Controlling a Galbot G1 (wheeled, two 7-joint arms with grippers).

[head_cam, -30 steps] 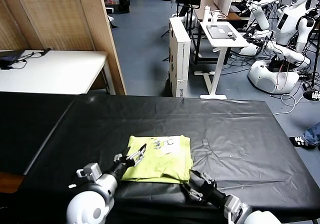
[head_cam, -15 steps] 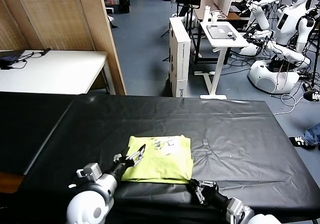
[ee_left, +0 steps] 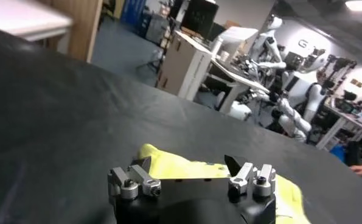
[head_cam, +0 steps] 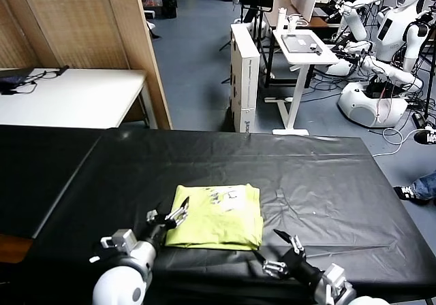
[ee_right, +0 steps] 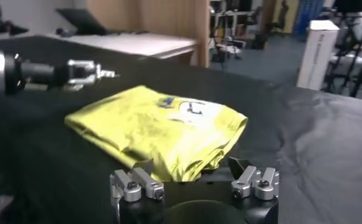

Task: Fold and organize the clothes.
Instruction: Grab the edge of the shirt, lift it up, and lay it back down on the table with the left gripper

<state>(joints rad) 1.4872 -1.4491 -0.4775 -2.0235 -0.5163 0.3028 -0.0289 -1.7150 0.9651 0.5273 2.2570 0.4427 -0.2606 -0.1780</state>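
The lime yellow-green T-shirt (head_cam: 216, 216) lies folded into a compact rectangle on the black table (head_cam: 320, 175), its whitish print (head_cam: 228, 195) facing up near the far edge. My left gripper (head_cam: 168, 214) is open and empty at the shirt's left edge, its jaws well above the fabric. In the left wrist view the shirt (ee_left: 174, 169) shows just beyond the open left gripper (ee_left: 187, 163). My right gripper (head_cam: 272, 252) is open and empty, just off the shirt's near right corner. In the right wrist view the shirt (ee_right: 156, 125) lies ahead of the open right gripper (ee_right: 190, 164).
The table's front edge is close below both grippers. A white table (head_cam: 68, 94) and a wooden partition (head_cam: 129, 39) stand at the back left. White boxes (head_cam: 244, 73), a small desk (head_cam: 303, 46) and white humanoid robots (head_cam: 388, 39) stand beyond the far edge.
My right gripper has drawn back from the shirt's near right corner toward the front edge and a little right. My left gripper has shifted slightly left and lower. The shirt lies still.
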